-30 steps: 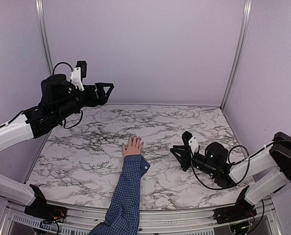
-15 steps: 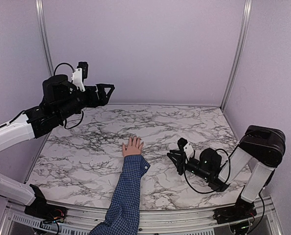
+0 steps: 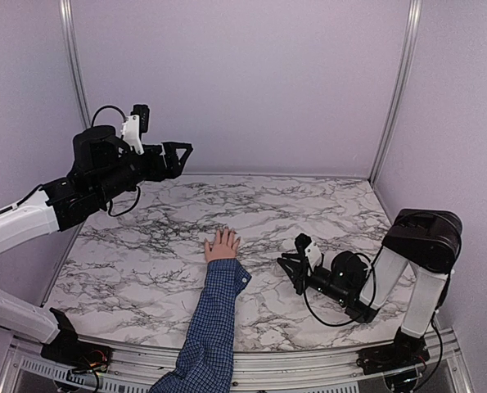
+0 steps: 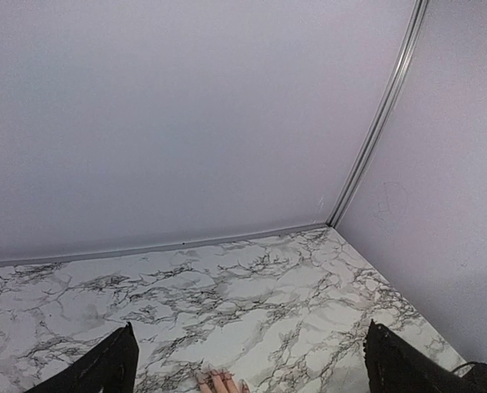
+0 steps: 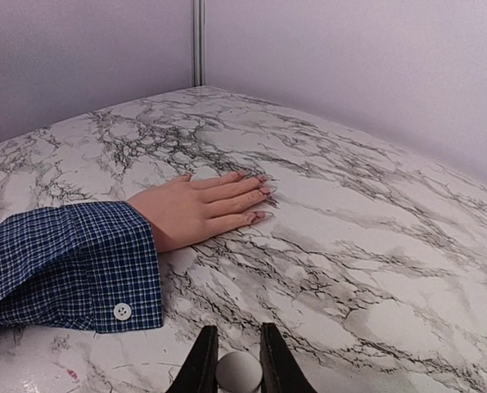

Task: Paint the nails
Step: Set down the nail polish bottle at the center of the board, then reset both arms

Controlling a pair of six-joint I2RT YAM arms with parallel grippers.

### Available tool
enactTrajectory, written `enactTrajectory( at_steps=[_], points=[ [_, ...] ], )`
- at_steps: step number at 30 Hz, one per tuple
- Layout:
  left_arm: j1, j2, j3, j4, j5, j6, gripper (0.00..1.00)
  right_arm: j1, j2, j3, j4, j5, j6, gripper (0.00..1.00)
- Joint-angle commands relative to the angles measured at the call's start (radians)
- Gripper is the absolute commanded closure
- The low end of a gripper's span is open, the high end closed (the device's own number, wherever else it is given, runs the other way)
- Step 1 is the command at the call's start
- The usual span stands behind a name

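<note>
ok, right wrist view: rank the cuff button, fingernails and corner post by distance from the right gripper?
From the right gripper:
1. white cuff button: nearest, to its left on the blue checked sleeve.
2. fingernails: farther ahead, mid-table.
3. metal corner post: farthest, where the back walls meet.

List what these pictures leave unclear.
- Nails: too small in the top external view to tell whether painted.
- Hand: cut off by the left wrist view's bottom edge.
- Pale round thing between the right gripper's fingers: cut off by the right wrist view's bottom edge, unidentifiable.
</note>
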Motion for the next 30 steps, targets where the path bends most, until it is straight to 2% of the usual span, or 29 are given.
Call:
enactTrajectory(
  at_steps=[1,8,9,12,19,21,24,26,28,30],
  points=[
    [0.005,0.018,0.025,-0.007,0.001,0.018,0.01,0.009,0.025,0.019,0.061,-0.005,-0.001,0.84],
    [0.005,0.014,0.022,-0.009,0.0,0.018,0.01,0.009,0.034,0.017,0.063,-0.004,-0.004,0.82],
    [0.005,0.016,0.022,-0.009,-0.001,0.018,0.01,0.009,0.035,0.017,0.063,-0.006,-0.004,0.79],
    [0.005,0.02,0.026,-0.015,-0.002,0.018,0.01,0.009,0.035,0.014,0.064,-0.01,0.0,0.59],
    [0.005,0.027,0.042,-0.034,-0.014,0.022,0.01,0.01,-0.056,0.005,0.017,-0.016,0.005,0.3],
    [0.005,0.033,0.051,-0.048,-0.021,0.022,0.01,0.011,-0.121,0.017,-0.062,-0.019,0.006,0.23],
    [0.006,0.046,0.069,-0.077,-0.027,0.019,0.01,0.011,-0.224,0.054,-0.209,-0.024,0.007,0.18],
    [0.009,0.054,0.083,-0.093,-0.025,0.012,0.01,0.01,-0.314,0.127,-0.427,-0.018,0.033,0.11],
    [0.017,0.065,0.098,-0.107,-0.011,0.001,0.01,0.008,-0.367,0.276,-0.721,-0.035,0.043,0.02],
    [0.032,0.073,0.115,-0.124,0.011,-0.005,0.01,0.007,-0.403,0.384,-0.974,-0.046,0.044,0.01]
  ],
)
